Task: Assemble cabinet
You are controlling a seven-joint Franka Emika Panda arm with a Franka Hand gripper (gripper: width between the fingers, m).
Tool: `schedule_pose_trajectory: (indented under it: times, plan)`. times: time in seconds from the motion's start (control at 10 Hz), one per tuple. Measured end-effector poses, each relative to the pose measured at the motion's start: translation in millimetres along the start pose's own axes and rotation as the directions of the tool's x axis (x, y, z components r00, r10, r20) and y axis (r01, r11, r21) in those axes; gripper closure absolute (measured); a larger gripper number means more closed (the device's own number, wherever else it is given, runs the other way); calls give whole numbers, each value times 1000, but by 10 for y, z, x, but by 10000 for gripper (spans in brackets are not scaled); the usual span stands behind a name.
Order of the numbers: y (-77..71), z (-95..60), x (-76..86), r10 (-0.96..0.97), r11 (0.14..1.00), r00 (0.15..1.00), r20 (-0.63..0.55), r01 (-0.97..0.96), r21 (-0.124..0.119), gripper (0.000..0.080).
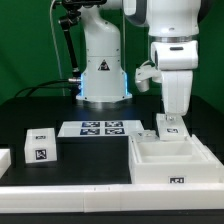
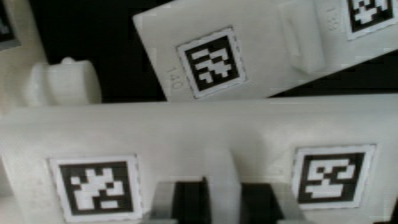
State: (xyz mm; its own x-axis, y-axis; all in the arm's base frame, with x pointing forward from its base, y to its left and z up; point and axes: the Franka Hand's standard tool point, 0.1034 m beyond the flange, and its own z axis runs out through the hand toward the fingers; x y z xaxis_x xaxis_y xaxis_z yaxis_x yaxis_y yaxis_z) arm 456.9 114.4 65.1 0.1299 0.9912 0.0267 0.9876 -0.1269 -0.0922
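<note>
The cabinet (image 1: 176,165) is a large white open box with inner compartments at the exterior view's right front. My gripper (image 1: 170,119) hangs over its back edge, shut on a small white tagged door panel (image 1: 170,127) that sits at the box's rim. In the wrist view my gripper (image 2: 228,202) has its dark fingers (image 2: 187,203) pressed on a white rib of that panel (image 2: 178,150), which carries two tags. A thick white tagged block (image 1: 40,146) lies loose on the table at the left. Another tagged white face (image 2: 214,62) shows beyond the held panel.
The marker board (image 1: 100,128) lies flat in the middle of the black table. A long white border rail (image 1: 90,196) runs along the front. Another white part (image 1: 3,158) is cut off at the far left. The arm's base (image 1: 103,60) stands at the back.
</note>
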Motion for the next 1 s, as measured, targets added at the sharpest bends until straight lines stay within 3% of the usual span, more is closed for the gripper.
schedule_pose_trajectory:
  times: [1.0]
  plan:
    - [47,-48,2,19,1000,1000,4,-19,3,731]
